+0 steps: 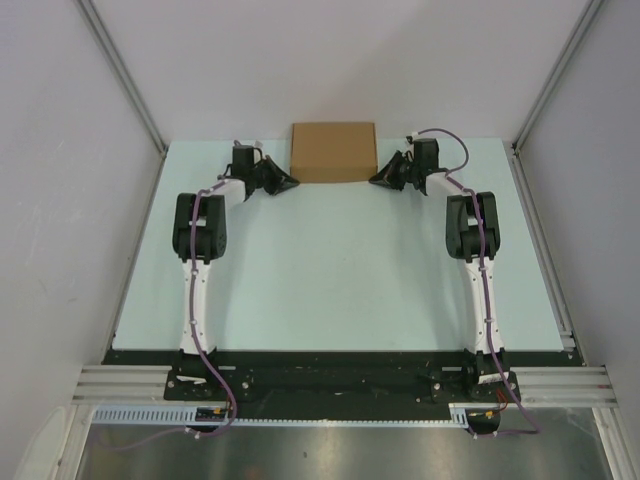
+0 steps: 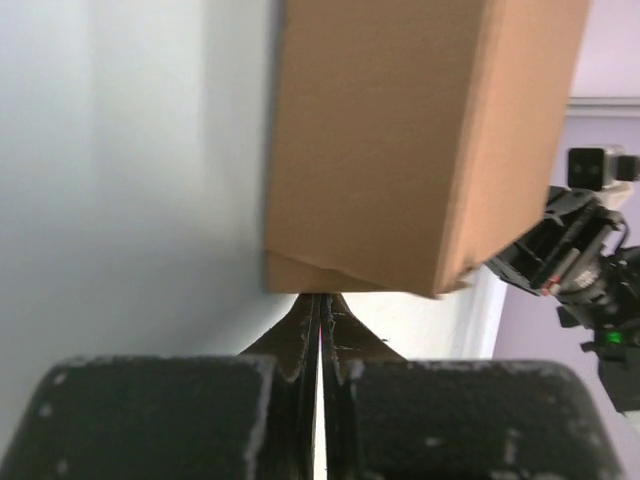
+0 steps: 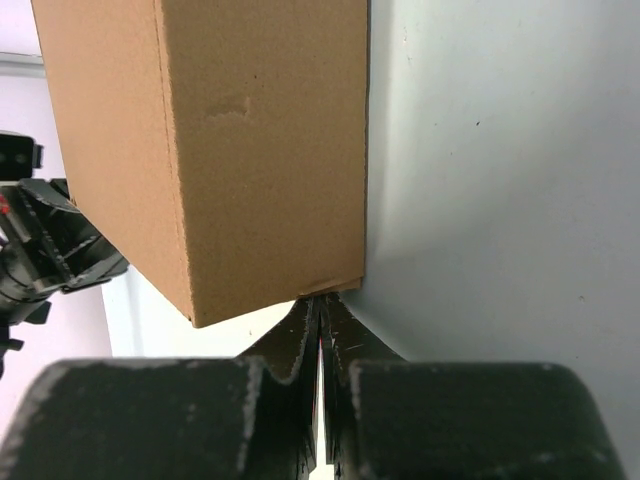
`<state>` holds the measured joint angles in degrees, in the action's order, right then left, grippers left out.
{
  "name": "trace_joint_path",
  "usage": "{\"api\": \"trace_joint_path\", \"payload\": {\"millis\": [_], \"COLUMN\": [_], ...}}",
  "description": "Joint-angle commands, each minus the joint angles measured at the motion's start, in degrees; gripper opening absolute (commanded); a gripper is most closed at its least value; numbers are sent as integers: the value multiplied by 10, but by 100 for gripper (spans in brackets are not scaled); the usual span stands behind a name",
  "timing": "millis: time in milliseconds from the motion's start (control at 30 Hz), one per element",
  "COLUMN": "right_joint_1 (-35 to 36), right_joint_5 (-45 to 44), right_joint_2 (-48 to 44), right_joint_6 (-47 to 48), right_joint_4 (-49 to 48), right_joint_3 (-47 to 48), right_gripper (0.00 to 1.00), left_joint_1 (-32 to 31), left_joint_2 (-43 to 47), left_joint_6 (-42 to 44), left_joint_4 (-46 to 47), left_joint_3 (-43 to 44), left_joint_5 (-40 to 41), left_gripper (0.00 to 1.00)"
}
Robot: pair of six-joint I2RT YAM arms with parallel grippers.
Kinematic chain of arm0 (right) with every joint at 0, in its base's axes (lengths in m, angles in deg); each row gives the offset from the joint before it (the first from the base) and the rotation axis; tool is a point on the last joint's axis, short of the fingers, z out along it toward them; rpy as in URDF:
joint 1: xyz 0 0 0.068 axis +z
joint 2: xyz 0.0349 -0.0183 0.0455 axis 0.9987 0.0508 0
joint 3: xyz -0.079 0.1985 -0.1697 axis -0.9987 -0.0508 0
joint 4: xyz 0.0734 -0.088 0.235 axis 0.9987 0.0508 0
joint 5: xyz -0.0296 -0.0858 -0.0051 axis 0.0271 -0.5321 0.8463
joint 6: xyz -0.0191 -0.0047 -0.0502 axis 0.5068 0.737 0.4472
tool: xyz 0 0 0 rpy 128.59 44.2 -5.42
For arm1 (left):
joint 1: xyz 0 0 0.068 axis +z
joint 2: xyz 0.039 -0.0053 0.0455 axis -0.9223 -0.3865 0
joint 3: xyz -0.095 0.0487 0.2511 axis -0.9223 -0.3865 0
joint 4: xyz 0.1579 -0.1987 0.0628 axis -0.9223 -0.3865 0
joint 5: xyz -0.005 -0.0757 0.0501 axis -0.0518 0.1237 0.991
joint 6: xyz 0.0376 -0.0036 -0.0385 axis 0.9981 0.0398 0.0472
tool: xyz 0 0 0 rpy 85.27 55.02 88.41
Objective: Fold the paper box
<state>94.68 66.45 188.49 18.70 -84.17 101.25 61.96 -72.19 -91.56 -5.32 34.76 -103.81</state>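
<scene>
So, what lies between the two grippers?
The paper box lies between them, as the top external view shows: the left gripper is at one near corner, the right gripper at the other.

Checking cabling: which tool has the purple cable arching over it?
The right tool, beside the paper box; its purple cable arches up, the left tool's doesn't.

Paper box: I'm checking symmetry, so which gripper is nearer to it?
Neither clearly. The left gripper, shut, is at the paper box by its near left corner; the right gripper, shut, by its near right corner.
</scene>
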Motion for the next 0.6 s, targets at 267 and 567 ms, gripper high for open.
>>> {"api": "trace_joint_path", "payload": {"millis": [267,567], "right_joint_1": [-10,-12], "right_joint_5": [-76,-78], "right_joint_2": [29,52], "right_joint_6": [5,-15], "right_joint_4": [-46,-58], "right_joint_3": [43,77], "right_gripper": [0,0], "left_joint_1": [24,21], "left_joint_2": [-11,-58], "left_joint_6": [19,-9], "left_joint_4": [-19,-23], "left_joint_3": [21,100], "left_joint_5": [68,99], "left_gripper": [0,0]}}
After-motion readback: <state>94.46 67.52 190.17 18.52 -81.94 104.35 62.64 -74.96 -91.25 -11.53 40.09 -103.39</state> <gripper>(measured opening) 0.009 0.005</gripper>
